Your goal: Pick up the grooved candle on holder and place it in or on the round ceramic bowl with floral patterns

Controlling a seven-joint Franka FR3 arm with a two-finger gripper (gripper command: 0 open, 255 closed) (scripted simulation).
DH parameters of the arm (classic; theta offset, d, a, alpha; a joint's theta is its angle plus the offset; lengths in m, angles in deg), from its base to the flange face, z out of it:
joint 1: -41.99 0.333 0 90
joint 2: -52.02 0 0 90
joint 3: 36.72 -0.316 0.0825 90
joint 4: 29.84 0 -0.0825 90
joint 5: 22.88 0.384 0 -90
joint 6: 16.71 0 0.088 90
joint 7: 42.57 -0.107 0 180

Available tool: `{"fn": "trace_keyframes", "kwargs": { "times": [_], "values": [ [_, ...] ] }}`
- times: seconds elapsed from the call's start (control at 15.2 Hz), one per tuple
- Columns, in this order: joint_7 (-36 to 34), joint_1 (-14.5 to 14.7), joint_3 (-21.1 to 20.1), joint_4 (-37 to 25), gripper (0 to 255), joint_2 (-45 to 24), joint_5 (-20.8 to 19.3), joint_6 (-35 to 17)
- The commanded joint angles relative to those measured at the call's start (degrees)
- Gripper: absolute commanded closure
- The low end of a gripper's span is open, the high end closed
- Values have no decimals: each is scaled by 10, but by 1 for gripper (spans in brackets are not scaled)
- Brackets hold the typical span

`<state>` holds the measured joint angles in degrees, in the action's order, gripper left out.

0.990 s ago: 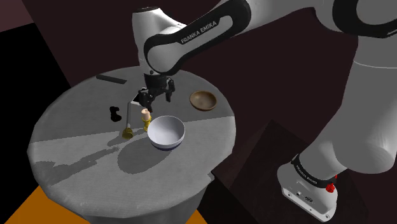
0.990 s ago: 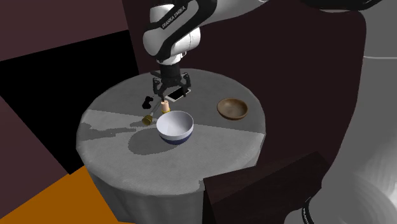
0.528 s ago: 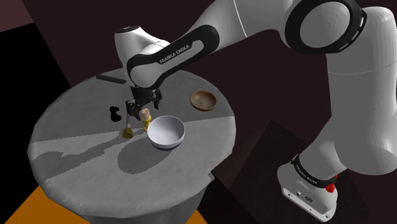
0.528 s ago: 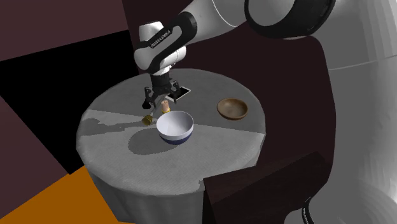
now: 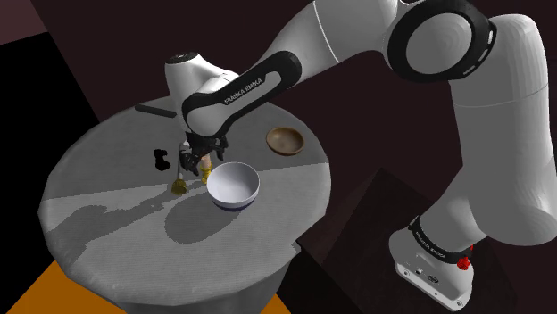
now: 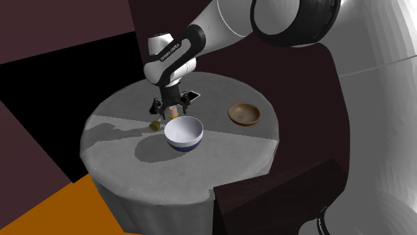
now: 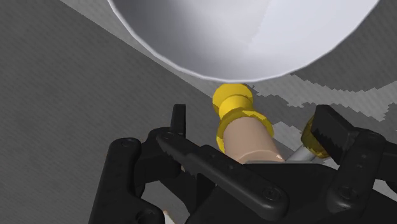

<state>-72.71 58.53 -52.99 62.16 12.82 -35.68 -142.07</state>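
Poised low over a round table, the black gripper (image 7: 254, 130) has its two fingers spread to either side of the candle (image 7: 249, 141). One finger stands clear of the wax, and whether the other touches it cannot be told. The tan candle stands in its yellow holder (image 7: 233, 100) on the grey tabletop, just beside the rim of the white bowl (image 7: 242, 38).

In the shoulder view the gripper (image 5: 195, 161) and candle (image 5: 205, 163) sit left of the frame's centre, with the white bowl (image 5: 234, 185) just to their lower right. A gold-tipped stick (image 5: 179, 185) lies just beside the gripper at its lower left, and a small black object (image 5: 160, 161) rests further left. A brown bowl (image 5: 286, 140) sits well apart, toward the upper right of the table (image 5: 107, 223). The white arm (image 5: 339, 45) arches in from the frame's upper right.

In the second exterior view the candle (image 6: 173, 111) stands just above the white bowl (image 6: 184, 132), which shows a dark band low on its outside.
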Motion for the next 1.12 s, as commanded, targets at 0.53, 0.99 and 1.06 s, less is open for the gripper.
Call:
{"fn": "trace_keyframes", "kwargs": {
  "times": [0.53, 0.99, 1.06],
  "values": [
    [0, 0, 0, -1, 255, -1, 0, -1],
    [1, -1, -1, -1, 255, 3, 1, 4],
    [2, -1, -2, -2, 255, 8, 2, 9]
  ]
}}
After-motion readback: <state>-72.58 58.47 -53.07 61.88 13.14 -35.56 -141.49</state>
